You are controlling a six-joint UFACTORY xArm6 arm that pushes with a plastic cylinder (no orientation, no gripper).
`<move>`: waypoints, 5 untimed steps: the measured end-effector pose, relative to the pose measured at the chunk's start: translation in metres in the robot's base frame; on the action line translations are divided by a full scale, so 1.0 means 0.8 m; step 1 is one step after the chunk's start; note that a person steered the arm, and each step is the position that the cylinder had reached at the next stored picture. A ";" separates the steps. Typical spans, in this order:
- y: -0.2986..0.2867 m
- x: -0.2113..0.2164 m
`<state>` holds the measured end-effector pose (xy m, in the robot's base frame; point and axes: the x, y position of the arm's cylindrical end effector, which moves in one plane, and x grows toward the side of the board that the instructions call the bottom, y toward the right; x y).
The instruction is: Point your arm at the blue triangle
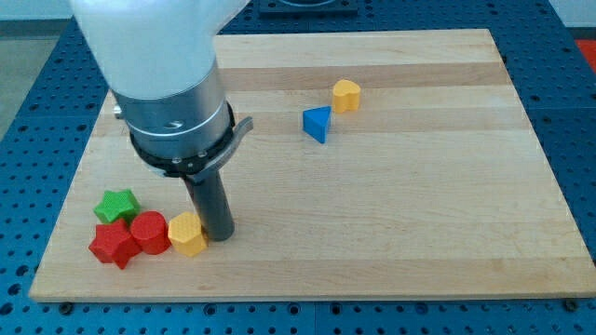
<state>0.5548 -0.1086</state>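
Observation:
The blue triangle (318, 124) lies on the wooden board (391, 205) right of the middle, toward the view's top. A yellow block (346, 95) sits just up and right of it. My tip (221, 235) rests on the board at the lower left, far down and left of the blue triangle. It stands right beside a yellow block (188, 233), at that block's right edge.
A cluster sits at the board's lower left: a green star (116, 206), a red star (114, 245) and a red round block (149, 232), next to the yellow block. The arm's large white and grey body (168, 84) hangs over the upper left.

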 end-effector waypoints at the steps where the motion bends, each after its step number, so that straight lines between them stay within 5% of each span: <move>1: -0.006 -0.001; 5: 0.179 -0.139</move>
<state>0.4435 0.0346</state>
